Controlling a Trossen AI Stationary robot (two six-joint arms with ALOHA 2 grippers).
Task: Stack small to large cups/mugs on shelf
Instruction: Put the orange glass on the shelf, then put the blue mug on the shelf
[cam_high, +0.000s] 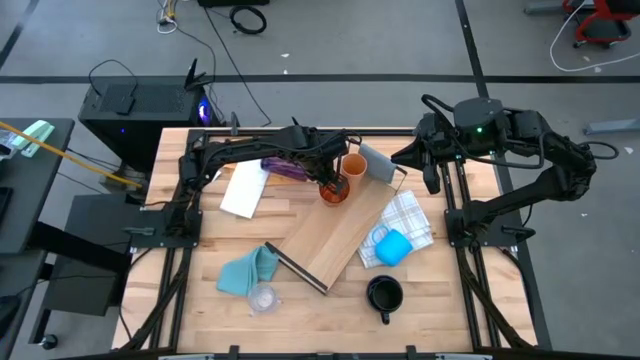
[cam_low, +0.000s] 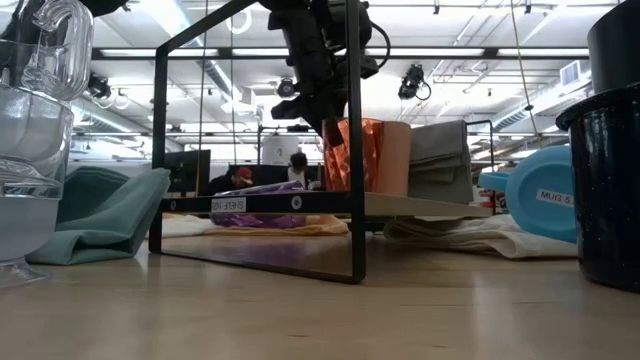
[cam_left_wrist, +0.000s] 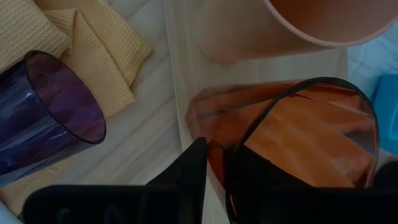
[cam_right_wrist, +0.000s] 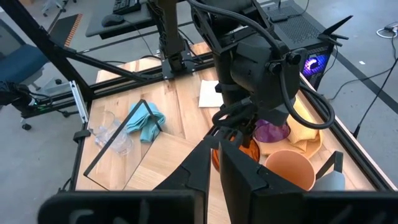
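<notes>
Your left gripper (cam_high: 328, 183) pinches amber cup (cam_high: 334, 190) rim, cup upright on shelf (cam_high: 335, 240) beside tan cup (cam_high: 353, 165). Your right gripper (cam_right_wrist: 214, 163) closed, empty, raised near shelf's far end.

The far end of the shelf (cam_high: 340, 232) is crowded: the amber translucent cup (cam_high: 334, 190) and tan cup (cam_high: 353, 165) stand just beside each other, with a grey object right of them and the left gripper (cam_high: 328, 183) over the amber cup's rim. The purple tumbler (cam_high: 283, 168) lies close on the left. The board's middle and near end are bare. The light blue mug (cam_high: 392, 246) flanks its right edge, the teal cloth (cam_high: 246, 270) and clear cups (cam_high: 262, 297) its left.
</notes>
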